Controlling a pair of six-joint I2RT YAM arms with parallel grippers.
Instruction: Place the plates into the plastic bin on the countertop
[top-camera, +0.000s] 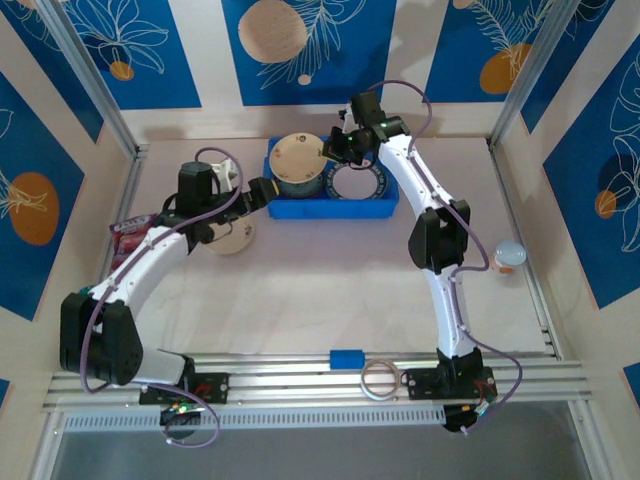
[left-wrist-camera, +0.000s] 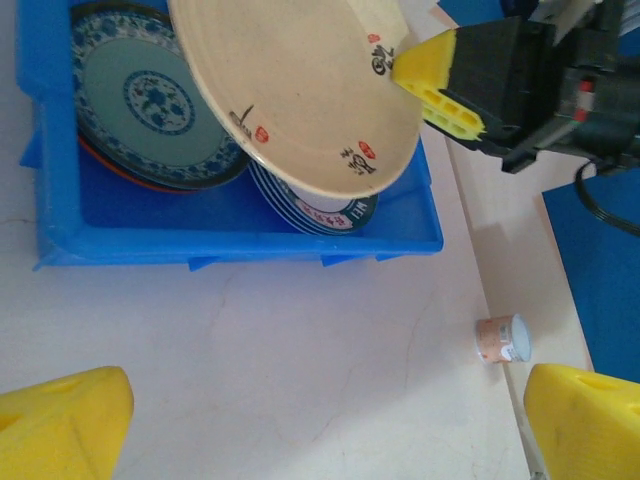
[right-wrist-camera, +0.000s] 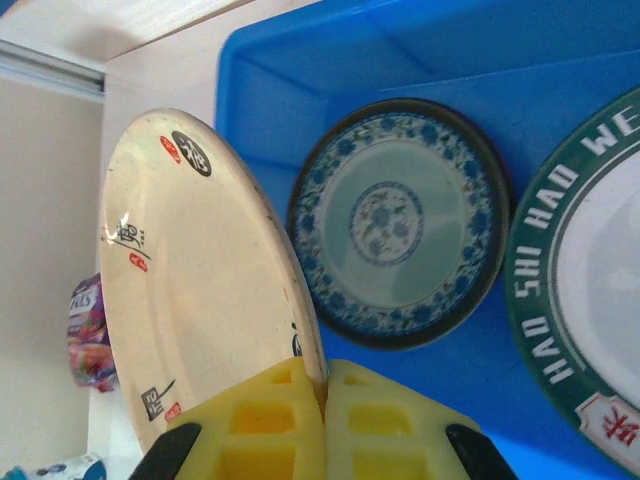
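1 cream plate (right-wrist-camera: 190, 290) aslant in right gripper (right-wrist-camera: 325, 388), seemingly over plastic bin (right-wrist-camera: 290, 60).

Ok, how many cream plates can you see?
2. One cream plate tilts over the plastic bin, rim pinched by the right gripper; the other lies on the countertop, partly under the left arm. More may hide in the bin.

Blue bin (top-camera: 330, 211) on beige countertop (top-camera: 320, 290)

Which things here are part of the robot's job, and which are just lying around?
Job: cream plate held by right gripper; patterned plate; green-rimmed plate; blue bin; another cream plate.
Lying about: pink packet; tape ring; blue block; small cup.
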